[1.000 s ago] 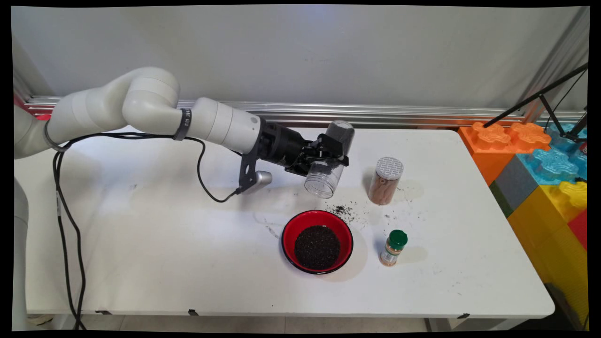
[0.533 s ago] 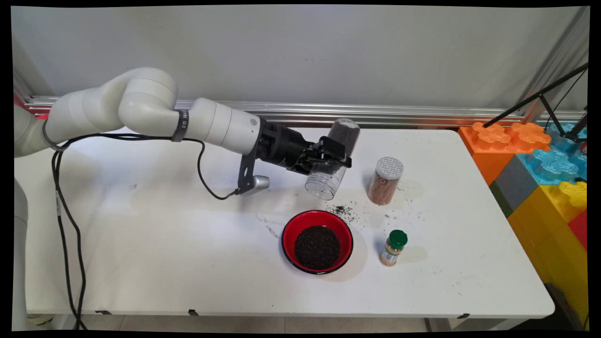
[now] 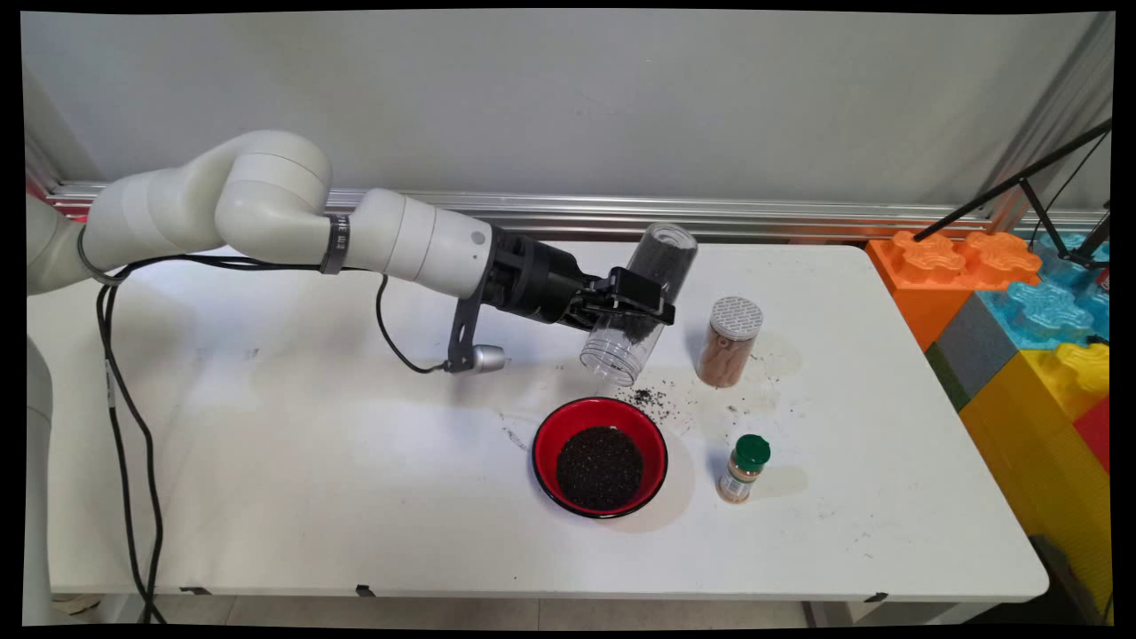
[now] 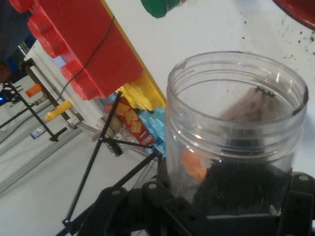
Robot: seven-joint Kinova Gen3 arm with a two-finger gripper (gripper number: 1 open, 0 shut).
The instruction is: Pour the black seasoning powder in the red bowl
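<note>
Gripper: I see my gripper (image 3: 632, 306) clamped tight around a clear jar (image 3: 641, 302), up in the air over the middle of the desk (image 3: 266, 461), nearer the far edge.
Jar: it is tipped, open mouth pointing down and toward me. Some dark grains are inside it near the closed end.
Bowl: a red bowl (image 3: 600, 455) with a pile of dark grains sits on the desk just below the jar's mouth, toward the near edge.
Spill: loose dark grains (image 3: 655, 397) lie beside the bowl's far rim.
Others: a brown jar with a white lid (image 3: 729, 342) stands upright beside the clear jar, toward the right edge. A small bottle with a green cap (image 3: 744, 468) stands just right of the bowl.
</note>
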